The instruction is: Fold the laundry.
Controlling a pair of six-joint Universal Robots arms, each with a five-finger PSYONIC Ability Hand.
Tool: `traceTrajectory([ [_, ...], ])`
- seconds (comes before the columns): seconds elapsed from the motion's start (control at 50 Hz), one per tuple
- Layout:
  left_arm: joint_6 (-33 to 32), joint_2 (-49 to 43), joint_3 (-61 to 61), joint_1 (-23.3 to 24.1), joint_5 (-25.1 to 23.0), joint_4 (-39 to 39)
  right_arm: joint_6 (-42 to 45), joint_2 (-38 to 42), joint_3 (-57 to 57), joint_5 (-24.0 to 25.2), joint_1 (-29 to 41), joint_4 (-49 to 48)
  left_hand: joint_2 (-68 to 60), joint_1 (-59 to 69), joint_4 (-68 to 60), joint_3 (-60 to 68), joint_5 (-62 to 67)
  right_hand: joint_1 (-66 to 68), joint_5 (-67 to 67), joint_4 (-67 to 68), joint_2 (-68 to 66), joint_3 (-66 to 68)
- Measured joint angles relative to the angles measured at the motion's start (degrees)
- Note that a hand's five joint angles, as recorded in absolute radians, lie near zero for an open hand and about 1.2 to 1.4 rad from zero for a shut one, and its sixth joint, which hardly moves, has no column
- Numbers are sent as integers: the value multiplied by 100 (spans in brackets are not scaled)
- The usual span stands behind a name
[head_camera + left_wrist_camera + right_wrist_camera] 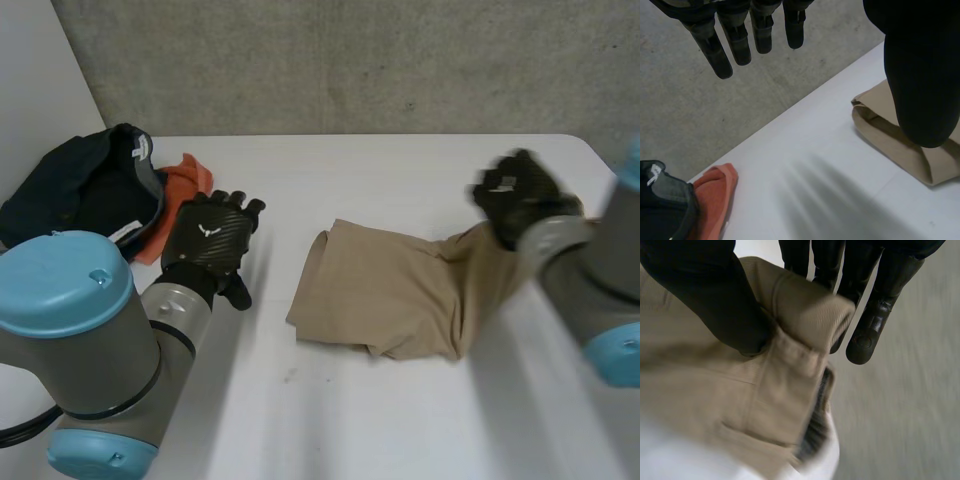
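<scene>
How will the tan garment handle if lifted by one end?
Probably floppy: the tan garment sags from the right hand down to the table, the rest lying creased. Likely light for its size: a thumb-and-finger pinch on one edge holds the raised end. Its ribbed weave suggests it won't slip easily.

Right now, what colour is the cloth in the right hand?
The cloth is plain tan; the head view shows it best.

A plain tan garment point(390, 300) is seen on the white table point(400, 170); far left, an orange cloth point(188, 180) and navy garment point(60, 195).
</scene>
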State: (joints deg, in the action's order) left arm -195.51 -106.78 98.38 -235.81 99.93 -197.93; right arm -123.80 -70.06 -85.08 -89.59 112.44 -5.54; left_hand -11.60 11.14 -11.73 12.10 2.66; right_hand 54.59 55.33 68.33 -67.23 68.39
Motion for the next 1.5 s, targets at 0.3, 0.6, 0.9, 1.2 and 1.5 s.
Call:
traceTrajectory([
  [0.3,17,59,-133,-386,15,-43,-351,1481,1144,1280,2057,32,0,0,0,0,0,-2833,-3066,-3415,3366,-3417],
  [0.6,25,-941,-1797,68,-510,75,-4936,60,793,985,430,839,0,0,0,0,0,-4289,-5132,-5485,5469,-5606],
  [0.9,24,-3027,-3795,484,-1474,1711,-4948,1373,1052,876,219,1380,-15,23,-15,14,9,-4289,-5132,-5485,5469,-5606],
  [1.2,-118,-3189,-4126,360,-1185,2905,-3689,1928,1292,216,262,1259,-163,23,-114,15,14,-4402,-5132,-5485,5469,-5624],
  [1.5,36,-1424,-3913,355,-1380,3078,-4208,-8,-511,-215,182,-214,-50,0,-41,-4,1,-4402,-5132,-5485,5468,-5625],
])
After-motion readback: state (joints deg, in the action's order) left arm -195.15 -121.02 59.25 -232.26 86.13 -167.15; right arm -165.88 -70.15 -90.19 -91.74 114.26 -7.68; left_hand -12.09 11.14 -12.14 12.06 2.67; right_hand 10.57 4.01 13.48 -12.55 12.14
